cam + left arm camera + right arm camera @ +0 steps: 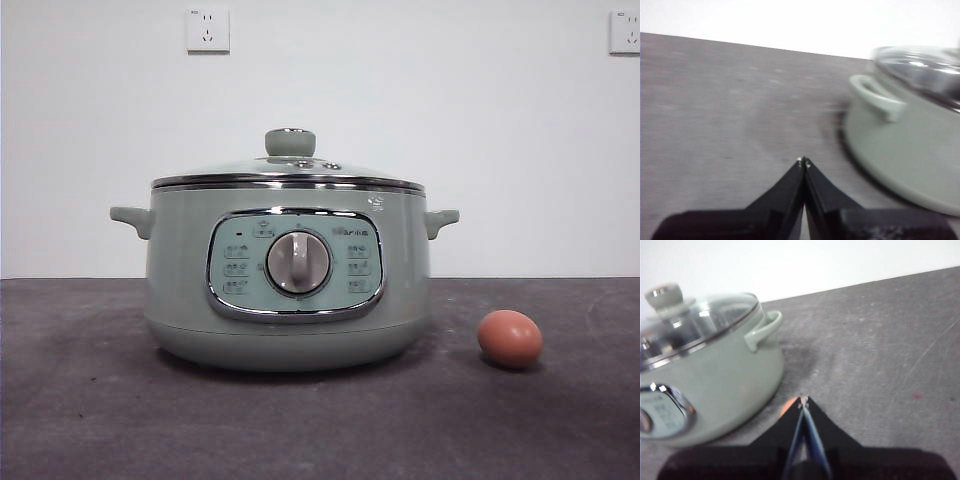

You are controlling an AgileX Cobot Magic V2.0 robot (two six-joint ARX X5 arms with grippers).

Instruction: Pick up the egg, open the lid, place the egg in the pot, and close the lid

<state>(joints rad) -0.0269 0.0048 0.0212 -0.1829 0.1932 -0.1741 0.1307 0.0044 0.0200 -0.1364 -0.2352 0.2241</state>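
The pale green pot stands in the middle of the dark table with its glass lid on top, green knob upright. To its right on the table lies the reddish-brown egg, apart from the pot. Neither arm shows in the front view. My right gripper is shut with nothing in it, above the table beside the pot; a sliver of the egg peeks out behind its jaws. Shut and empty too, my left gripper hovers over bare table on the pot's other side.
The grey table runs to a white wall with two sockets. The pot's side handles stick out on both sides.
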